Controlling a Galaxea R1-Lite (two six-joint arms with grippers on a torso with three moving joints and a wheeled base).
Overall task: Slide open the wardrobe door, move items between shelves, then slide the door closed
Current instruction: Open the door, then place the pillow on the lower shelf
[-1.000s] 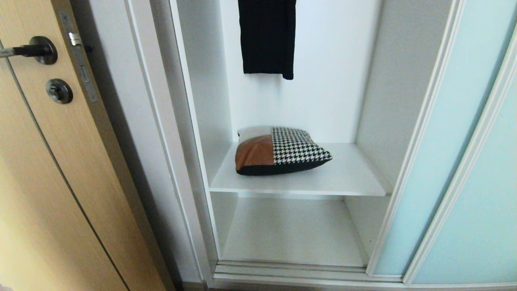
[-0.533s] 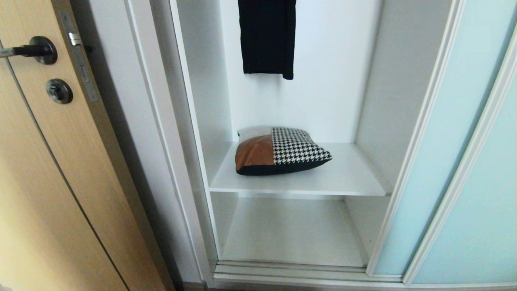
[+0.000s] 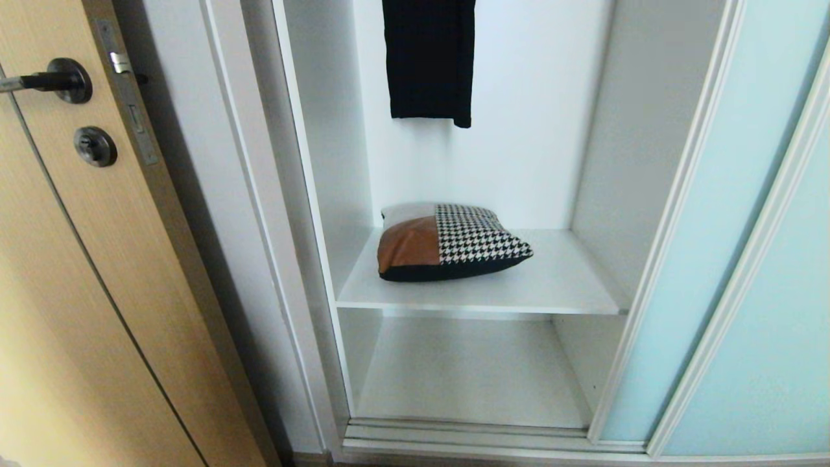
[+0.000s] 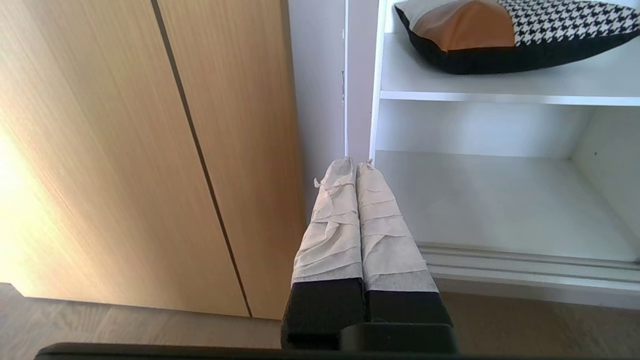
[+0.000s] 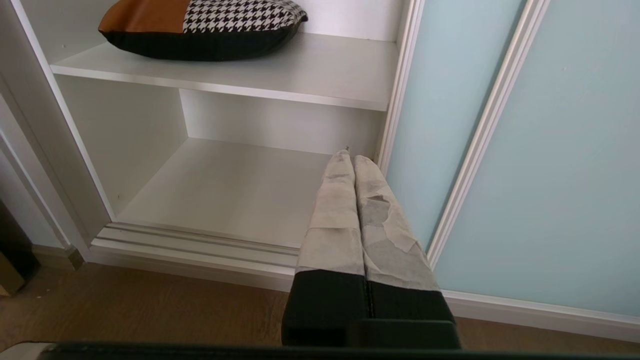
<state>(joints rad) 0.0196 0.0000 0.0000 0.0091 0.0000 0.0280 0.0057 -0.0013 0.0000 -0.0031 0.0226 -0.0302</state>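
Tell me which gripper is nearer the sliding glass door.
Right. The right gripper hangs low just beside the sliding door edge; the left gripper sits across the opening by the wardrobe's other side.

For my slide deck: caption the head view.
Wardrobe open: patchwork cushion on the upper shelf, lower shelf bare, sliding door pushed right.

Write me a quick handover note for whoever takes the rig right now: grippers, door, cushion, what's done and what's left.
Left gripper: shut, empty, low in front of the wardrobe's left edge.
Right gripper: shut, empty, low by the sliding door frame.
Sliding door: slid open to the right.
Cushion: flat on the upper shelf, left of centre. Lower shelf bare. A black garment hangs above.
Done: door open.
Left: whether the cushion has been moved yet can't be told; then close the door.
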